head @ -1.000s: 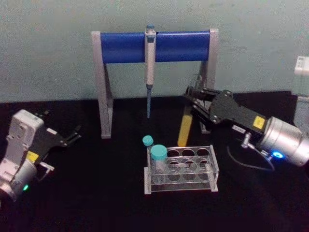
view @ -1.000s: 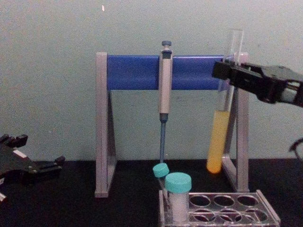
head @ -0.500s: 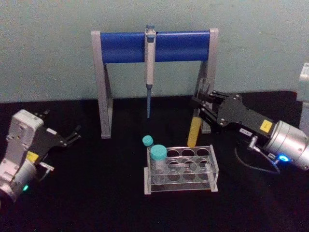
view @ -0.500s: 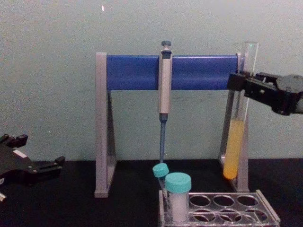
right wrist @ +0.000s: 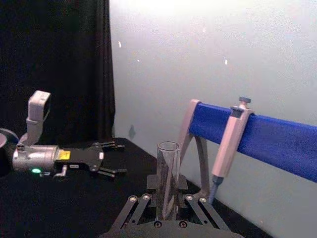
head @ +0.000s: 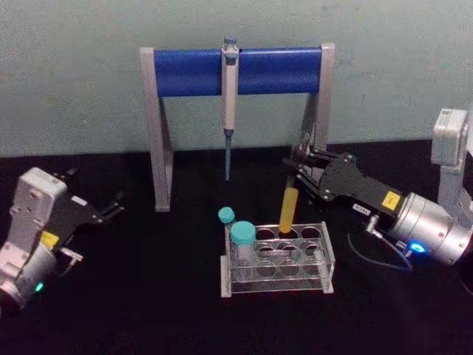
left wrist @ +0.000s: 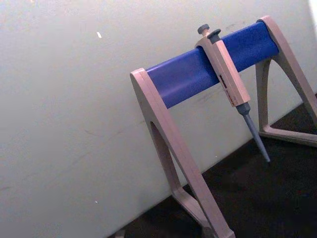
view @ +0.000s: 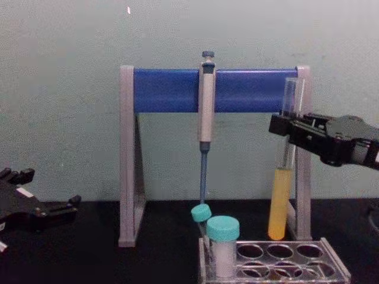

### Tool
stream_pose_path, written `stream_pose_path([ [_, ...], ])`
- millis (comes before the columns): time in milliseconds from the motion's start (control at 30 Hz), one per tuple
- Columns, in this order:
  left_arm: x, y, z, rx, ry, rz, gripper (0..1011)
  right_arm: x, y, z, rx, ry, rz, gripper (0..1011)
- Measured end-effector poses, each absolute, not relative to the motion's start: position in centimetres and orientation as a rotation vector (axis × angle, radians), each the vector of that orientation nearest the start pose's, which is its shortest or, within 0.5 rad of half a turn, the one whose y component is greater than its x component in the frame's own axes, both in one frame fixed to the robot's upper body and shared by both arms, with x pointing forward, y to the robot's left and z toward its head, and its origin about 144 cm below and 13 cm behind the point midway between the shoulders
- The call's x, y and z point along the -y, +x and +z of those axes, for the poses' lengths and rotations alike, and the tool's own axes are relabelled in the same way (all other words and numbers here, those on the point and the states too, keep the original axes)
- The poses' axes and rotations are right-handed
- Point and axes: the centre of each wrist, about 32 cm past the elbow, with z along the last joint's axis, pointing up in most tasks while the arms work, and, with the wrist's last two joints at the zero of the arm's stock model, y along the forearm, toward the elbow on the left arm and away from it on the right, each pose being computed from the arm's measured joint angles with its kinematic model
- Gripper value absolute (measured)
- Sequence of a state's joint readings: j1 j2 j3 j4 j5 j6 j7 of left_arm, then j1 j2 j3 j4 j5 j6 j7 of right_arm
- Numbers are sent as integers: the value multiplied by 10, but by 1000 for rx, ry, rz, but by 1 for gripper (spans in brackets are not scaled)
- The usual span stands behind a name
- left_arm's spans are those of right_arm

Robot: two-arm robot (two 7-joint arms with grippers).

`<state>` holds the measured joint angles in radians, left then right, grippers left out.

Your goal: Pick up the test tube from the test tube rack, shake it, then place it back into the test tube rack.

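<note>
The right gripper (head: 297,176) clamps the test tube (head: 287,207) upright near its top — its yellow-filled bottom hangs just over the rack's (head: 327,260) back row. Left of the rack, the left gripper (head: 94,192) rests empty, fingers spread.

test tube rack (view: 336,258) base in view in the head camera

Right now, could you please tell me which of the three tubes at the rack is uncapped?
The long glass test tube with yellow liquid, held in the right gripper; both short vials wear teal caps.
</note>
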<state>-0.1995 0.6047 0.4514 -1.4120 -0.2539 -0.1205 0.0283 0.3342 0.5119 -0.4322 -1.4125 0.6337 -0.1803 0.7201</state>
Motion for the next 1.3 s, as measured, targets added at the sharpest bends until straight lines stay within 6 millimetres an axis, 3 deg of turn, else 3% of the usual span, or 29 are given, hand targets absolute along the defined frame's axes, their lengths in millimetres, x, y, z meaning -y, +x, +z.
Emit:
stream_pose_path([
  [1300, -310, 489, 1140, 285, 305, 1248, 1001, 278, 541, 1170, 47, 35, -608, 234],
])
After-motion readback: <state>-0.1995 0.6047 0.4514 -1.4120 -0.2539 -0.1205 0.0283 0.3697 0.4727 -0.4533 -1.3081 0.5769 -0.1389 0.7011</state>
